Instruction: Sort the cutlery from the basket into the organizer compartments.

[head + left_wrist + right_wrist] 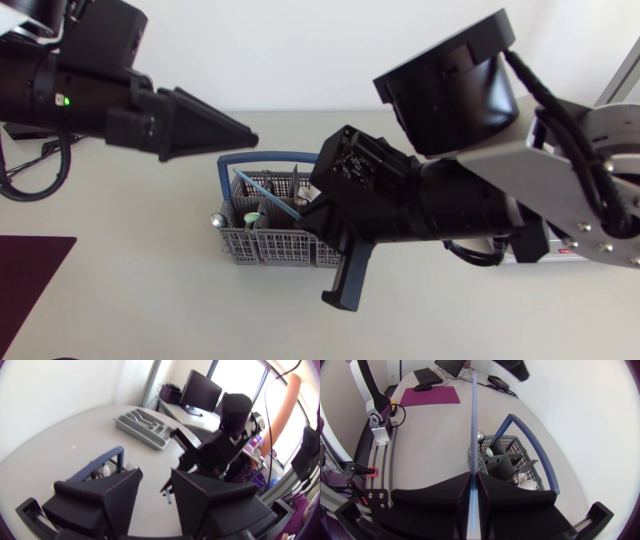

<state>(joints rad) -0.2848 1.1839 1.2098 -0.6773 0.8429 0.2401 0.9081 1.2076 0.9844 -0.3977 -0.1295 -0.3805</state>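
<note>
my right tool (474, 479) is clamped on a pale blue cutlery handle (473, 425) slanting over the grey basket (262, 245) near the middle of the desk (150, 300); my left tool (156, 475) hangs wide and empty near the basket; the organizer (142, 424) lies by a desk edge.

The right arm (450, 205) and blue handle (265, 156) span the basket (250, 248); only its left compartments (245, 215) lie exposed from above.

Office: desk monitors (200, 390), keyboard (426, 375)
</note>
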